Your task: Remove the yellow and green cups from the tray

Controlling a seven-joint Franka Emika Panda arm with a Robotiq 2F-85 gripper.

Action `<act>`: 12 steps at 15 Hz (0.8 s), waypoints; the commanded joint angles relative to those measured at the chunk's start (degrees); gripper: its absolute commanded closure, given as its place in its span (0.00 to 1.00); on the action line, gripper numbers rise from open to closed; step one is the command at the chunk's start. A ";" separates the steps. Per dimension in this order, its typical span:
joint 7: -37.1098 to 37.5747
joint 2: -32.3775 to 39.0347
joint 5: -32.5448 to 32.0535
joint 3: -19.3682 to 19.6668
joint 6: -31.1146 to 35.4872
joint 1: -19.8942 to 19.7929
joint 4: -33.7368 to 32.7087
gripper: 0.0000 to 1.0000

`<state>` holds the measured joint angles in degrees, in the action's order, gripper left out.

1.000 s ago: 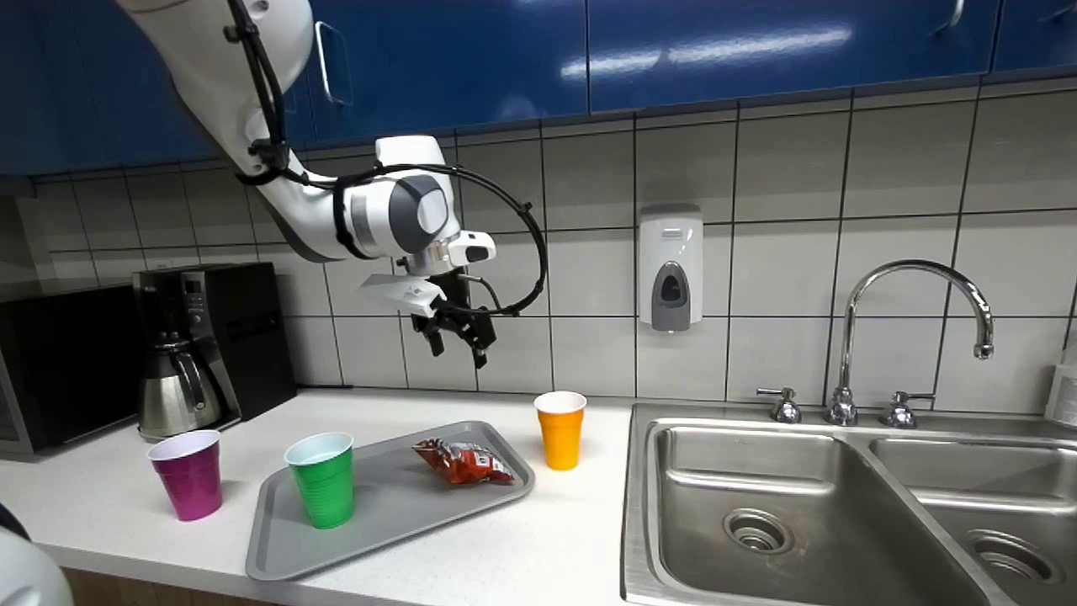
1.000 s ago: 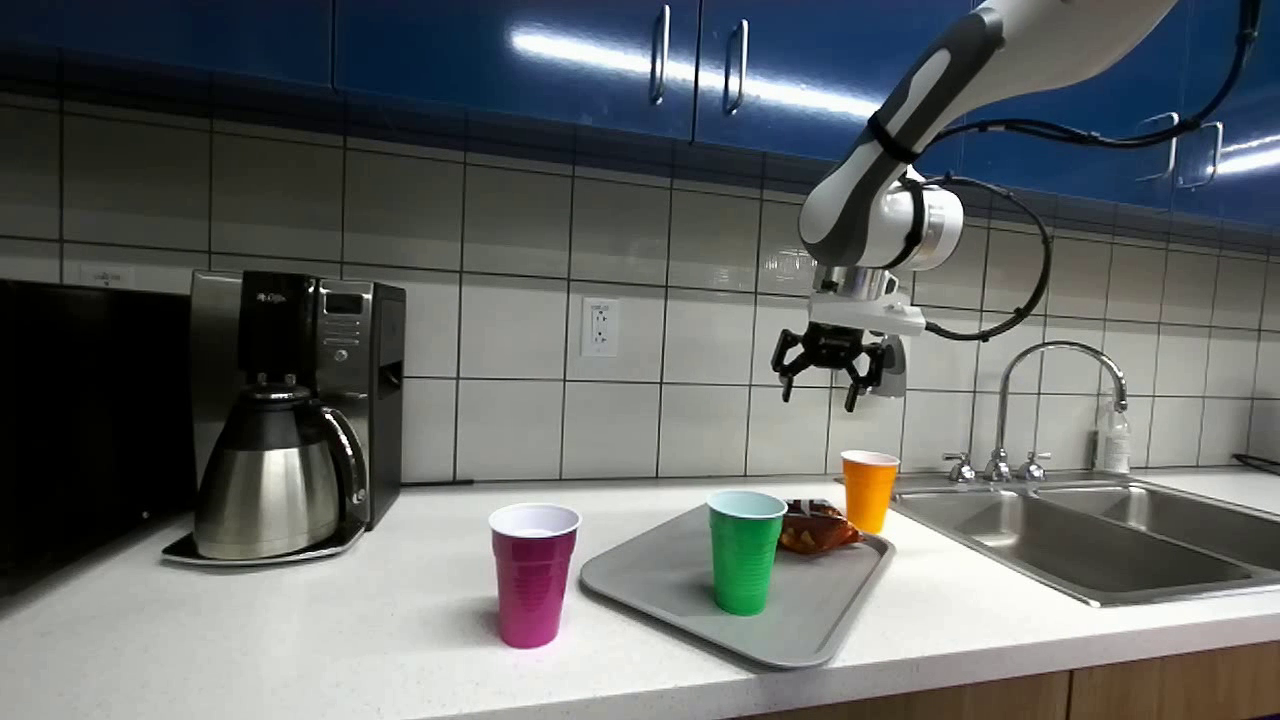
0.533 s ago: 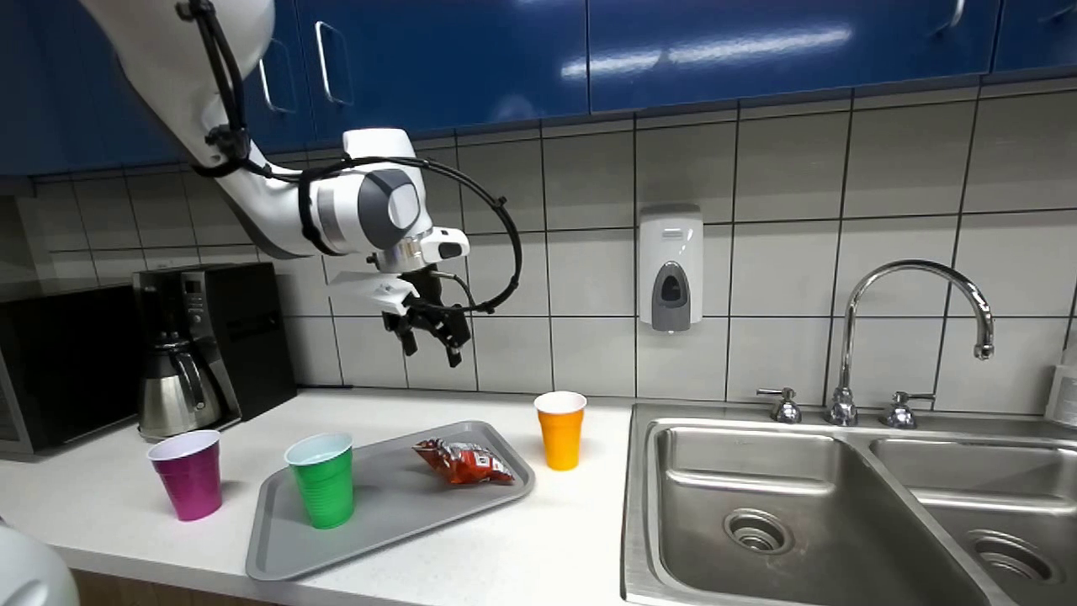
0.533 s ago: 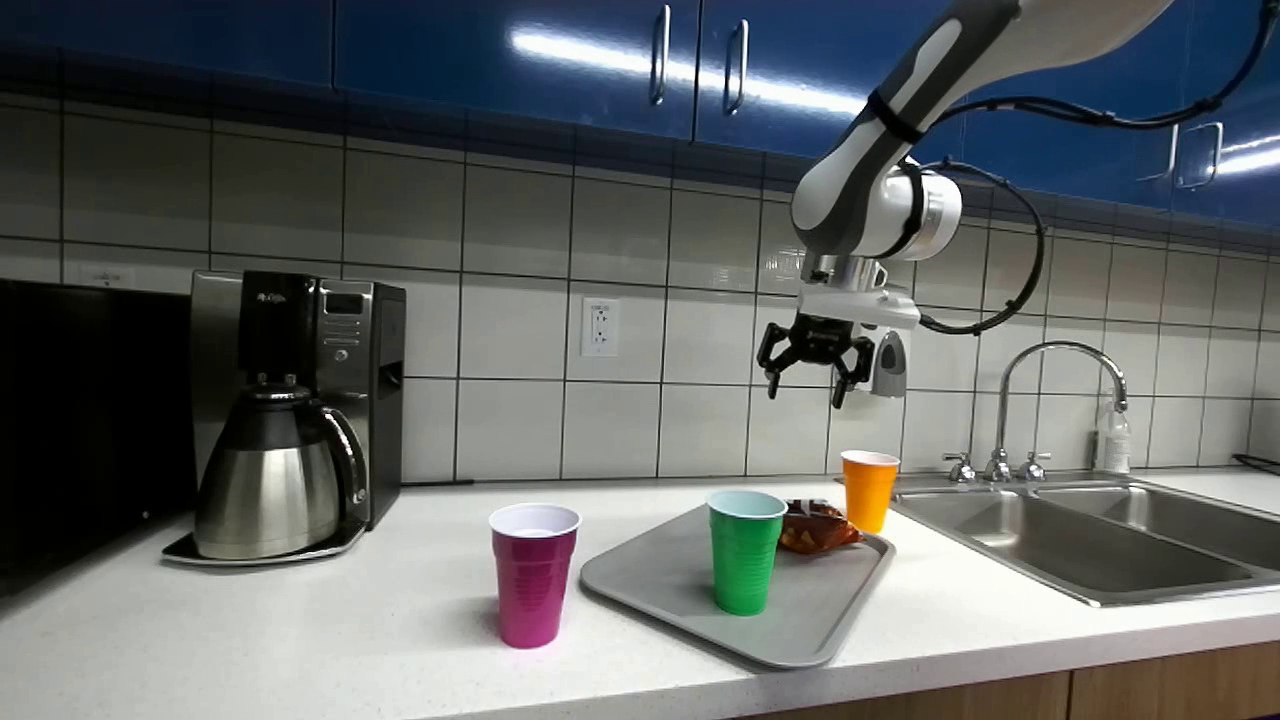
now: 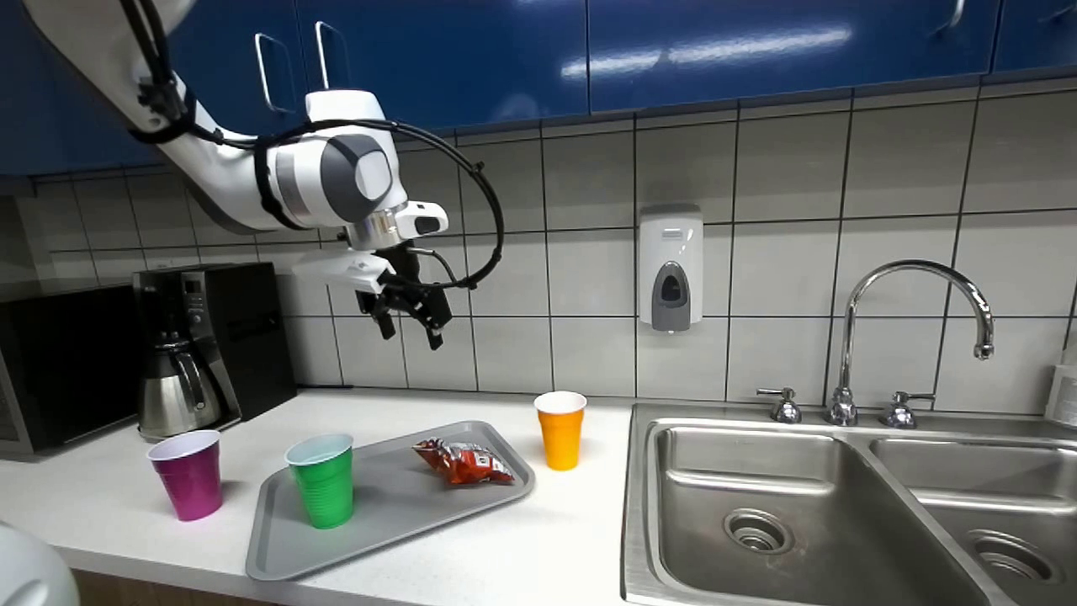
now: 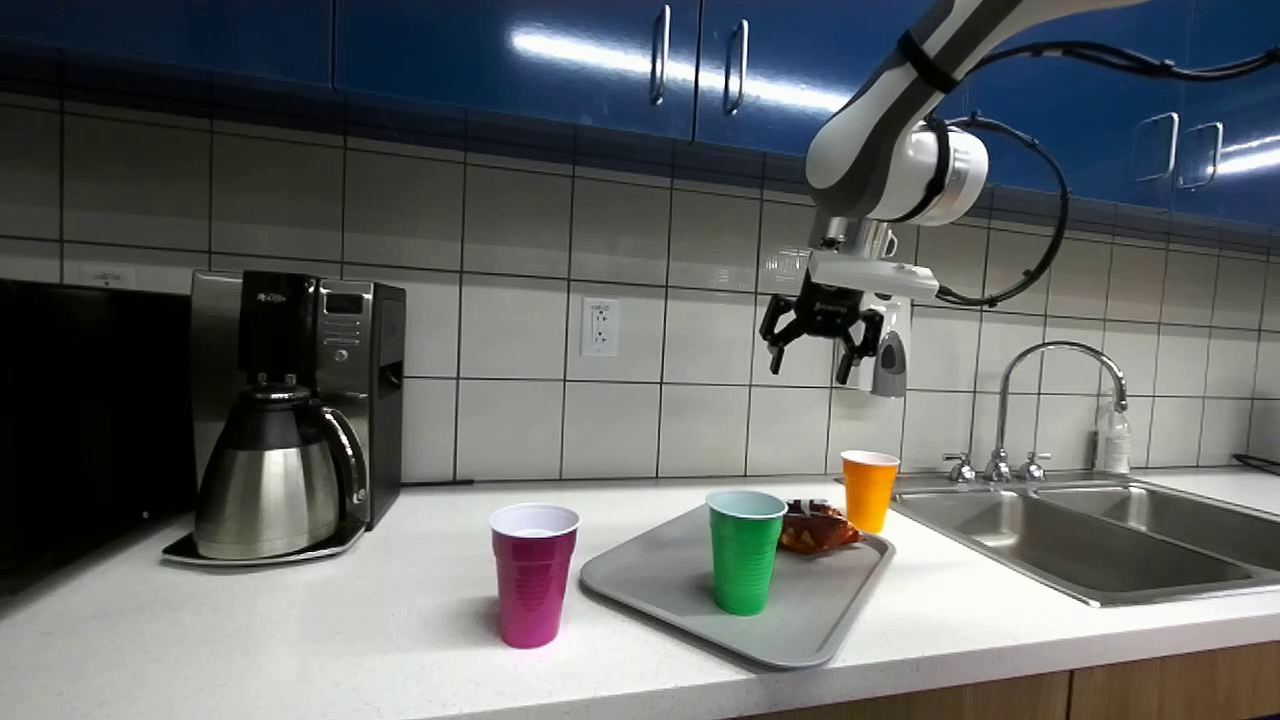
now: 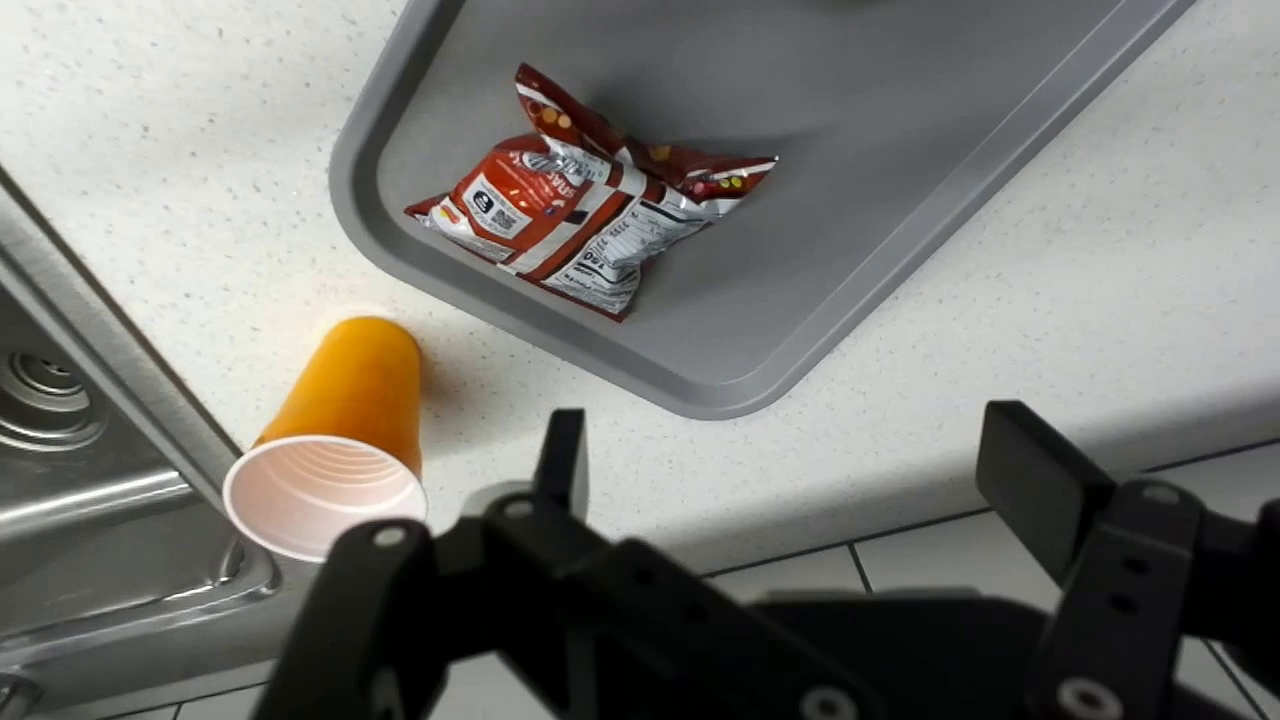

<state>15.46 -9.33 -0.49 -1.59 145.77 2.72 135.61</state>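
The green cup [image 5: 326,484] stands upright on the grey tray [image 5: 404,501]; it also shows in an exterior view [image 6: 743,560]. The yellow-orange cup [image 5: 561,433] stands upright on the counter just beside the tray's end, apart from it, as the wrist view also shows [image 7: 370,380]. My gripper [image 5: 411,335] is open and empty, high above the counter behind the tray. In the wrist view its fingers [image 7: 1040,490] stand wide apart with nothing between them. The green cup is out of the wrist view.
A red snack bag [image 7: 580,200] lies on the tray's far end. A purple cup [image 5: 189,480] stands on the counter beside the tray. A coffee maker [image 6: 290,430], sink [image 5: 757,471], faucet [image 5: 917,265], soap dispenser [image 5: 671,269] and blue upper cabinets [image 5: 471,59] surround the area.
My gripper has moved left in one exterior view, away from above the yellow-orange cup's side, and has risen a little lately. It stays open. The cups, bag and tray have not moved.
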 commanded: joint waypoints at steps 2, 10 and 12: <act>-2.16 -4.98 1.23 -1.05 -3.72 -0.05 3.52 0.00; 2.09 -5.45 -0.39 -4.70 -4.48 0.37 4.88 0.00; 3.69 -5.35 -0.74 -6.03 -4.61 0.51 4.73 0.00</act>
<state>15.99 -12.91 -0.38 -5.78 142.91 3.00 139.77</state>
